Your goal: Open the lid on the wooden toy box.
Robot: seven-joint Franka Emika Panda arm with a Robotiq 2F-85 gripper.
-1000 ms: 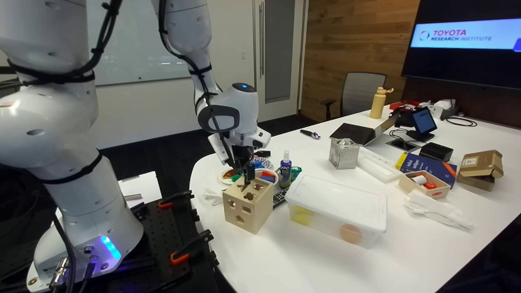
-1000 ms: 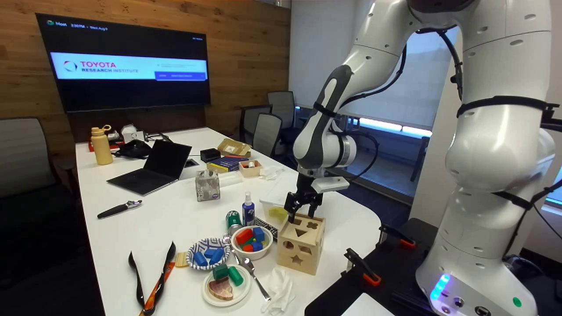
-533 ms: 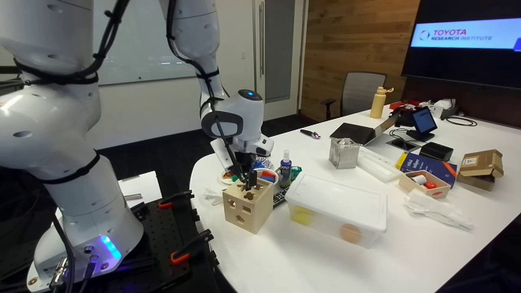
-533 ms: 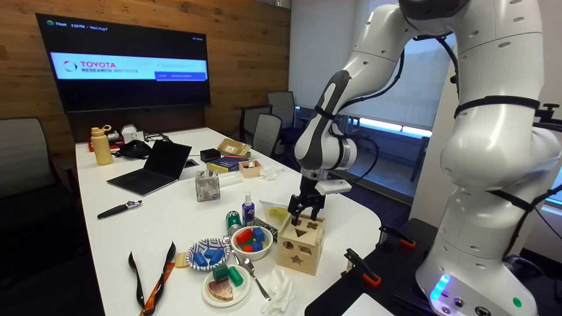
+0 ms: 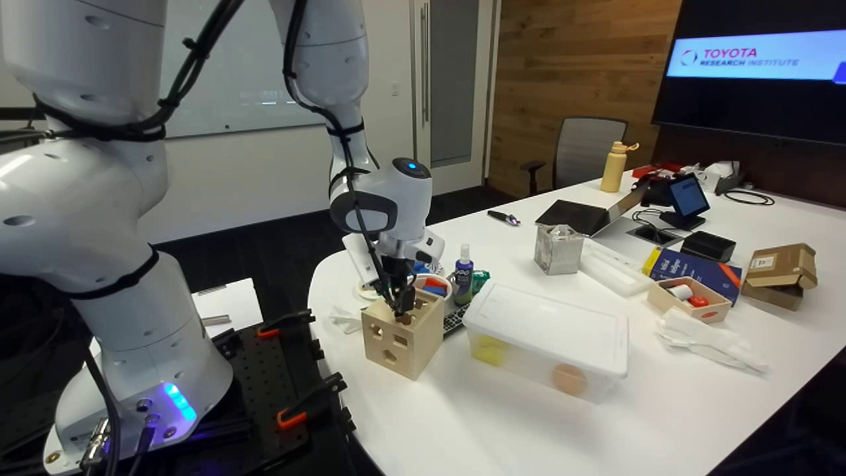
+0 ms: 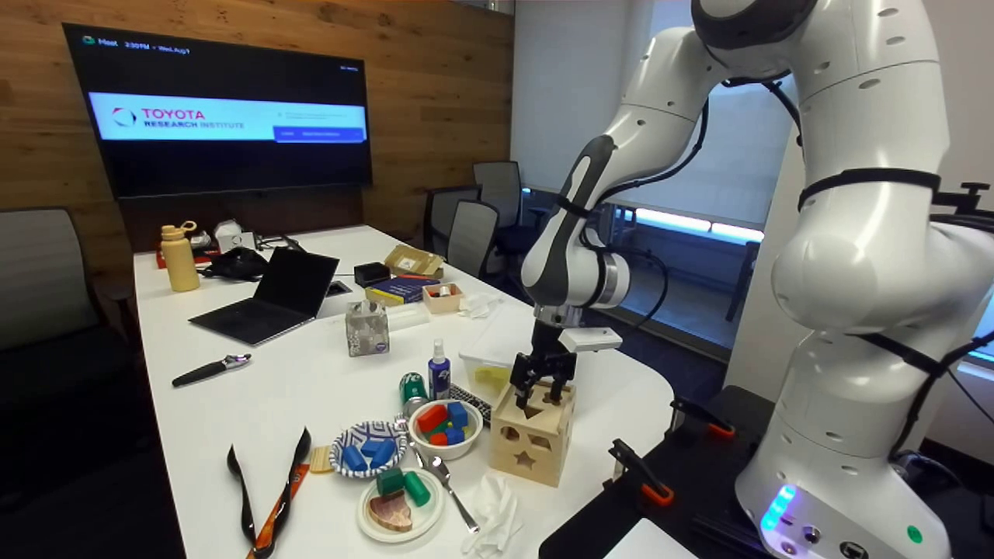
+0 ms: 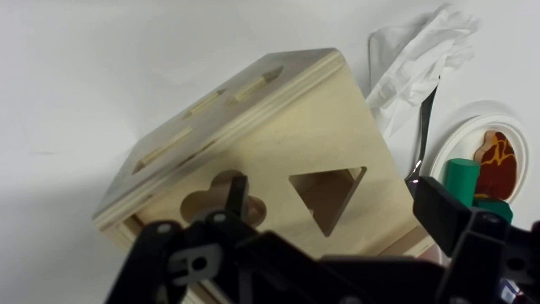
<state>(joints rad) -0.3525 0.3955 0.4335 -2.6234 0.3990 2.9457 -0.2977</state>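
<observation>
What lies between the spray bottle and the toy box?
A partly hidden keyboard lies between the spray bottle and the toy box, in an exterior view.

At the lower edge of the wrist view the gripper [image 7: 331, 188] is cut off, and it hides part of the lid [image 7: 303, 135]; whether one fingertip [image 7: 236, 194] enters the clover-shaped hole [image 7: 209, 194], I cannot tell. In an exterior view the wooden toy box [image 6: 525, 442] hides part of the keyboard [image 6: 470, 402], and the smallest writing [image 6: 320, 134] on the screen [image 6: 233, 171] is too blurred for reading
</observation>
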